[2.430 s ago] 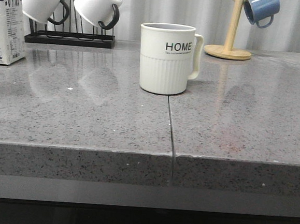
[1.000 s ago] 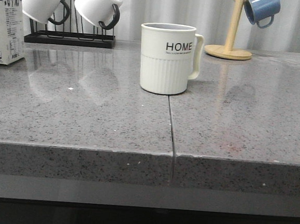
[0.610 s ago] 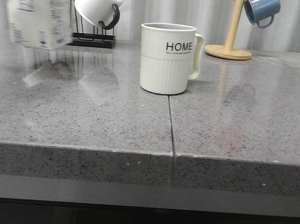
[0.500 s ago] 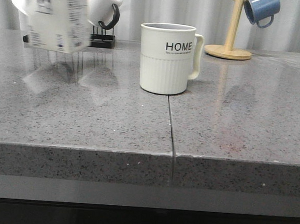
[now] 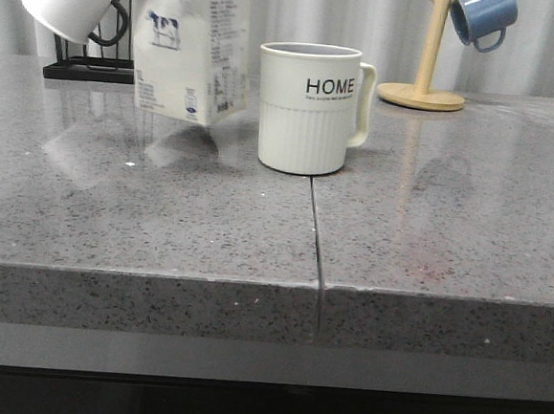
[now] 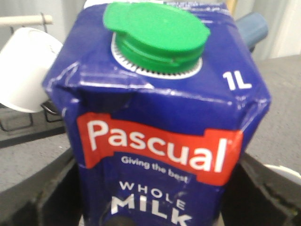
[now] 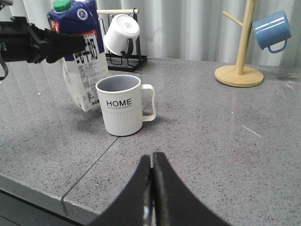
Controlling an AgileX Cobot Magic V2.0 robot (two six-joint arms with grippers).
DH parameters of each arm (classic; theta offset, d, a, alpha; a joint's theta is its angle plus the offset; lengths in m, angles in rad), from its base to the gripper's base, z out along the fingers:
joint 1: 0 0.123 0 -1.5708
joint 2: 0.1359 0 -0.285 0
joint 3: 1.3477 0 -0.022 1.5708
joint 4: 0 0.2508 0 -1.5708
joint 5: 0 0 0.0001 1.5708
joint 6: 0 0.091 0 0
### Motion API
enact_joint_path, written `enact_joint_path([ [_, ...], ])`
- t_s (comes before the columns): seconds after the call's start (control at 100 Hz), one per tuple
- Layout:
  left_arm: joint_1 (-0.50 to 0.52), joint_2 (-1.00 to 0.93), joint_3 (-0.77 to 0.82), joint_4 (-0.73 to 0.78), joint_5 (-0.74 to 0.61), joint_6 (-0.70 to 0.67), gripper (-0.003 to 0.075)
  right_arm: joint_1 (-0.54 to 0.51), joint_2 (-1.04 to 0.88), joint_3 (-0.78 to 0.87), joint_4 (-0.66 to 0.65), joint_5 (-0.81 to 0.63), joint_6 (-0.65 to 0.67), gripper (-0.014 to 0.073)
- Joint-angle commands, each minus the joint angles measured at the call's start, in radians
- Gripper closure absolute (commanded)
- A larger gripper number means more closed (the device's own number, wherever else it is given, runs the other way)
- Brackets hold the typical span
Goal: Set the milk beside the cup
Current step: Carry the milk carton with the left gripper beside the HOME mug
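The milk (image 5: 192,47), a white carton with a cow picture and a dark blue top, hangs tilted just left of the cup (image 5: 309,109), with its base close above the grey counter. The cup is cream-white, ribbed below, marked "HOME", with its handle to the right. My left gripper (image 6: 155,209) is shut on the milk (image 6: 155,122) near its top, a dark finger on each side. The left arm (image 7: 37,44) shows in the right wrist view, holding the carton (image 7: 80,61) beside the cup (image 7: 121,106). My right gripper (image 7: 152,162) is shut and empty, over the counter in front of the cup.
A black rack with a white black-handled mug (image 5: 77,0) stands at the back left. A wooden mug tree (image 5: 423,89) with a small blue mug (image 5: 482,17) stands at the back right. A seam (image 5: 315,239) runs from the cup to the counter's front edge.
The milk has been lifted from the far left and carried right to just beside the cup. It now hides the second white mug on the rack. The cup has not moved.
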Motion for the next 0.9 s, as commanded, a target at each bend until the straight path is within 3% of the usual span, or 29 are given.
enact_joint_path([
  [0.0,-0.025,-0.014,-0.033,-0.018,-0.098,-0.010,0.0387,-0.002,0.010,-0.025,0.000,-0.079,-0.009,0.0660],
  [0.44,-0.040,0.011,-0.033,-0.037,-0.047,-0.010,0.0374,-0.002,0.010,-0.025,0.000,-0.079,-0.009,0.0660],
  [0.51,-0.033,0.011,-0.033,-0.037,-0.044,-0.010,0.0306,-0.002,0.010,-0.025,0.000,-0.079,-0.009,0.0660],
  [0.61,-0.031,0.011,-0.033,-0.037,-0.051,-0.010,0.0123,-0.002,0.010,-0.025,0.000,-0.079,-0.009,0.0660],
  [0.68,-0.031,0.011,-0.033,-0.037,-0.051,-0.010,0.0041,-0.002,0.010,-0.025,0.000,-0.079,-0.009,0.0660],
  [0.89,-0.033,-0.006,-0.029,-0.037,-0.042,-0.006,0.0071,-0.002,0.010,-0.025,0.000,-0.079,-0.009,0.0660],
])
